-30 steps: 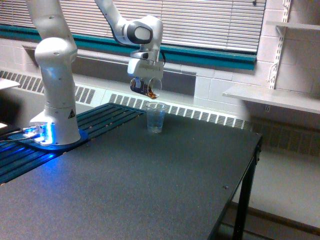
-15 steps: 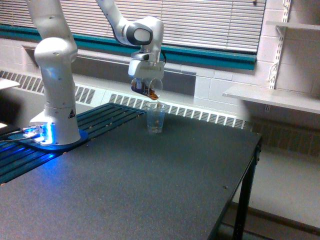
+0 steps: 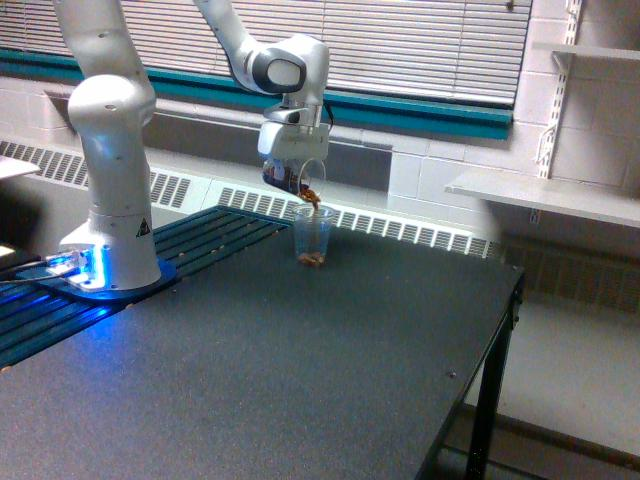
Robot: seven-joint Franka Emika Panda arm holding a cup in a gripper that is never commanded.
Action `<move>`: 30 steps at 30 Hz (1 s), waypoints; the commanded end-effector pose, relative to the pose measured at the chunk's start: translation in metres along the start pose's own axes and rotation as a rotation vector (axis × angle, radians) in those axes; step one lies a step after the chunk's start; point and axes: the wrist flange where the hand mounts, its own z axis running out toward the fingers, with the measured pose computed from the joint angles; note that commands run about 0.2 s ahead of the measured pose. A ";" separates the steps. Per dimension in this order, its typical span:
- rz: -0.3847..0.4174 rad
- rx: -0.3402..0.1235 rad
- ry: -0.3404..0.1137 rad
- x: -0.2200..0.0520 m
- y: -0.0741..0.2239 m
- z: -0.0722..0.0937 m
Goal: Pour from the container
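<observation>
The end effector [image 3: 293, 172] grips a clear wide plastic tumbler [image 3: 300, 180], tipped over a small bluish-clear cup [image 3: 313, 238] standing on the dark tabletop [image 3: 300, 370]. Brown bits are falling in. Lots of bare tabletop toward the exterior view's right edge.

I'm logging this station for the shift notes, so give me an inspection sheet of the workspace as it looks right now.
Surface: dark table, its top mostly bare.
Job's things: container held tilted in the gripper, brown contents spilling from its lip; small cup upright on the table directly below, brown material in its bottom.
Clutter: nothing seen.
Grippers: gripper shut on the container, above the small cup.
Cables: some run beside the arm's base, which glows blue, at the exterior view's left.
Surroundings: window blinds, radiator grille, wall shelf at the exterior view's right.
</observation>
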 end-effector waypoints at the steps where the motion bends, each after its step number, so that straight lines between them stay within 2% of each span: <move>1: -0.031 0.011 -0.017 0.003 -0.003 -0.002; 30: -0.059 0.017 -0.074 0.005 -0.010 -0.002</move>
